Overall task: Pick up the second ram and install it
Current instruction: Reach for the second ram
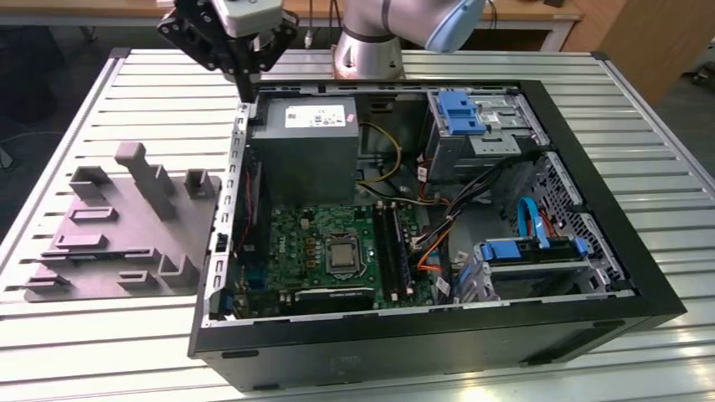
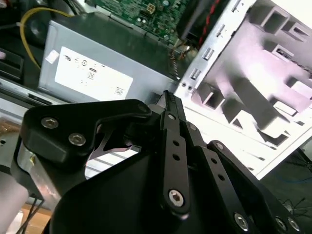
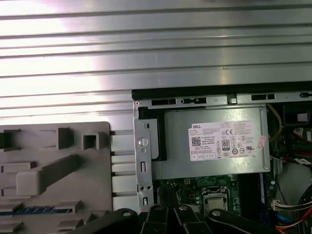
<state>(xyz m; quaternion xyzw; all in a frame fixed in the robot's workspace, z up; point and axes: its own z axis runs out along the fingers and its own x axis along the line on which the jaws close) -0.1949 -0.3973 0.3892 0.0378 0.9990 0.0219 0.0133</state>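
Grey tray (image 3: 36, 146) with second ram (image 3: 34, 210)

Leaves the gripper (image 1: 246, 90) free air above the case wall (image 1: 237, 167). Lies open from above across the motherboard (image 1: 335, 247), hemmed by the power supply (image 1: 304, 146), drive cage (image 1: 475, 126) and loose cables (image 1: 441, 226). Opens wide over the gray fixture (image 1: 184, 222), barring its upright blocks (image 1: 146, 172). Runs bare along the slatted table (image 1: 112, 352).

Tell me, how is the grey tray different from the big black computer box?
The grey tray is low and flat, with blocky bumps; the computer case is deep and much bigger. The tray is grey all over; the case is black, open, with a green board inside. Both lie on the slatted table.
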